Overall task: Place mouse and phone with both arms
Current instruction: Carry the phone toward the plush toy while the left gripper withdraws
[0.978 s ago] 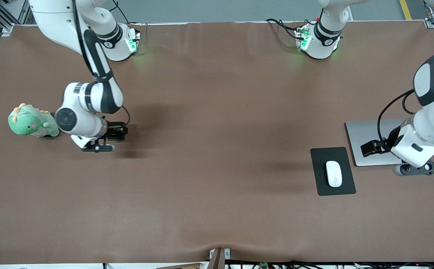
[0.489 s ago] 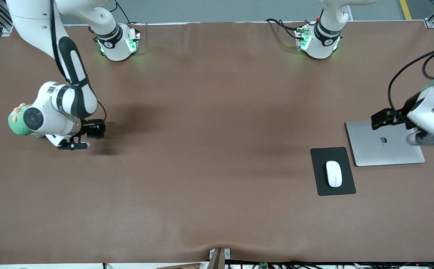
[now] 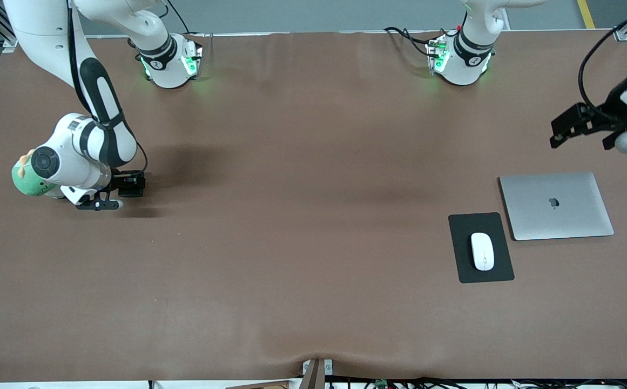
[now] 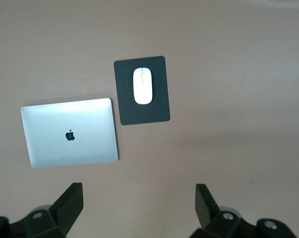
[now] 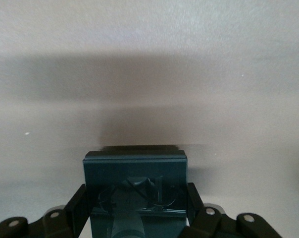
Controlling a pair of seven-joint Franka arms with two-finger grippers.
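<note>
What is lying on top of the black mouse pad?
Only the mouse lies on the mouse pad, near its middle. The pad surface beneath the mouse is covered and cannot be seen.

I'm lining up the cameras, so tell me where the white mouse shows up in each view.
Front view: the mouse lies on the black mouse pad, toward the left arm's end of the table.
Left wrist view: the mouse lies on the pad, seen from above.
Right wrist view: not in it.
Shared landmark: the silver laptop beside the pad.
</note>
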